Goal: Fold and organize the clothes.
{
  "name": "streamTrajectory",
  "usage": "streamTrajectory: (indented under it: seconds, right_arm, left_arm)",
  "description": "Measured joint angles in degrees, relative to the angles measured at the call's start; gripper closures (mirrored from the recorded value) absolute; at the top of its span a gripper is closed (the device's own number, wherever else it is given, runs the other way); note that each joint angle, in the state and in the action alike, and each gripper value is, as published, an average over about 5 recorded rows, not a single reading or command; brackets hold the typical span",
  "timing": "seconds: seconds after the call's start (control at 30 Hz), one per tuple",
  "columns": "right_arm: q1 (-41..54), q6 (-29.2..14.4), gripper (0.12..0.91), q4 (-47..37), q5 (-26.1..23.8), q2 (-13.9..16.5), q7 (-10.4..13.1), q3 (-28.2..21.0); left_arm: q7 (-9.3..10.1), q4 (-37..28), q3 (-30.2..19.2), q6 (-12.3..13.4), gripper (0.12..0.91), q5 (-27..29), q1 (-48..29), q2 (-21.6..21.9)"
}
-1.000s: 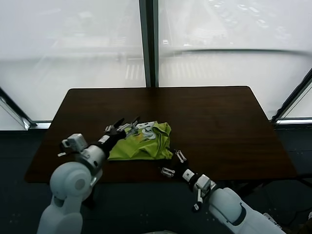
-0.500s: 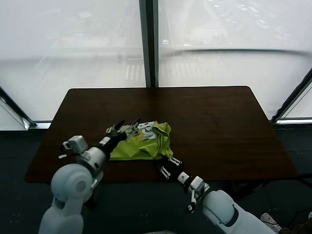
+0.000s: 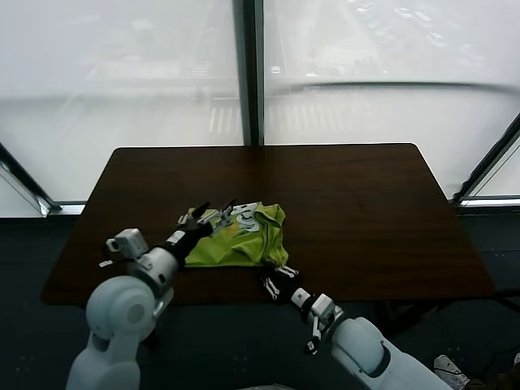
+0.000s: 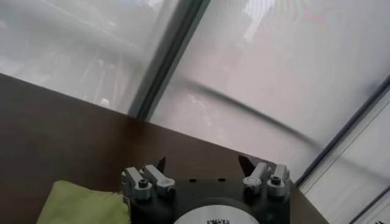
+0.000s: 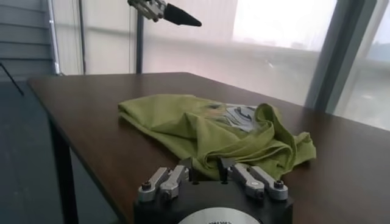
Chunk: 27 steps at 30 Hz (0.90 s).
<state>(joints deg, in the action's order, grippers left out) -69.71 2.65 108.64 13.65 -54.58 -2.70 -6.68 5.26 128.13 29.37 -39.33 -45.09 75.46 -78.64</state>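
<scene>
Narrowed to about half open, the jaws of the right gripper (image 3: 276, 275) sit at the near edge of the lime-green T-shirt (image 3: 236, 240); in the right wrist view the two fingertips (image 5: 189, 165) press against the cloth's nearest fold, closing on its hem as far as can be seen. Spread wide and holding nothing, the jaws of the left gripper (image 3: 207, 213) hang well above the shirt's far left corner, their dark tips pointing toward the window (the left wrist view shows only a green corner of the garment (image 4: 82, 204) beside the gripper body).

The T-shirt lies crumpled in a loose heap, its white printed graphic (image 3: 246, 219) facing up along the far side, a raised fold at its right end. It rests on a dark brown wooden table (image 3: 366, 211), near the front edge and left of centre. The right arm reaches in from the front edge, the left arm from the near left corner.

Behind the table stands a wall of large windows, split by a dark vertical mullion (image 3: 248, 73), with slanted dark frame members at both sides. Outside is pale and hazy, with faint road markings. Dark flooring surrounds the table.
</scene>
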Motion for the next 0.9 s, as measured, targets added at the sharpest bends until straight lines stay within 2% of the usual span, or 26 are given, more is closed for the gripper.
streamTrajectory:
  seconds: [0.17,0.3,0.53,0.9]
  right_arm:
    - [-0.2,0.0,0.804,0.7,1.4,0.3,0.3,1.0]
    - [-0.8,0.2,0.866,1.8,3.6,1.1,0.5,2.4]
    - [-2.1,0.9,0.887,3.7,6.1,3.4,0.3,5.4]
    - [-3.6,0.8,0.887,5.1,7.0,6.3,-0.6,8.3]
  left_arm:
    - [0.00,0.0,0.0,0.1,0.123,0.1,0.2,0.0]
    - [-0.02,0.0,0.0,0.1,0.123,0.2,0.4,-0.2]
    - [-0.02,0.0,-0.1,0.2,0.123,0.3,0.8,-0.6]
    - [-0.03,0.4,-0.3,0.2,0.123,0.5,1.8,-0.8]
